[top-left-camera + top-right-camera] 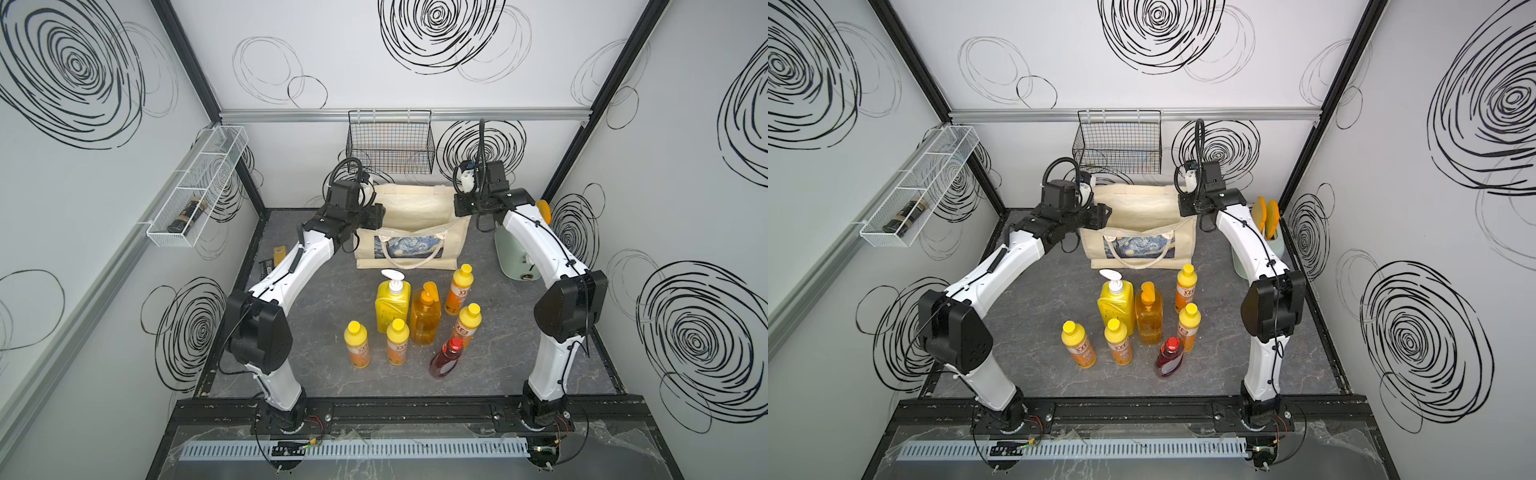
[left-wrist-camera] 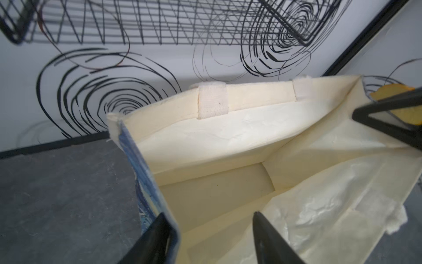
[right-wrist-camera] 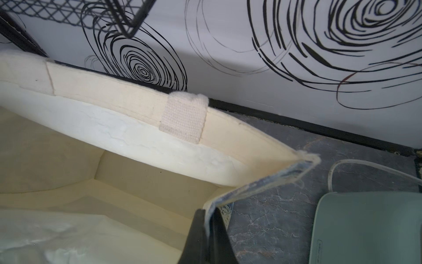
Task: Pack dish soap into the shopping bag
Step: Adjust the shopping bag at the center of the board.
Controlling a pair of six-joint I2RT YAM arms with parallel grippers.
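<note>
The cream shopping bag point(image 1: 409, 249) with its blue starry picture stands open at the back of the table. My left gripper point(image 2: 210, 213) is open at the bag's left end, and the bag's side rim point(image 2: 146, 182) lies between the jaws against one finger. My right gripper point(image 3: 209, 211) is shut on the rim at the right end. The inside of the bag point(image 3: 137, 178) shows nothing in it. In front of it stands the dish soap: a yellow pump bottle point(image 1: 392, 305), an amber pump bottle point(image 1: 426, 316), several orange yellow-capped bottles point(image 1: 397, 340) and a dark-red bottle point(image 1: 446, 357).
A black wire basket point(image 1: 390, 143) hangs on the back wall above the bag. A white wire rack point(image 1: 199, 187) with a dark jar is on the left wall. A pale green appliance point(image 1: 515, 253) stands right of the bag. Yellow-and-black packets point(image 1: 279, 253) lie at the left edge.
</note>
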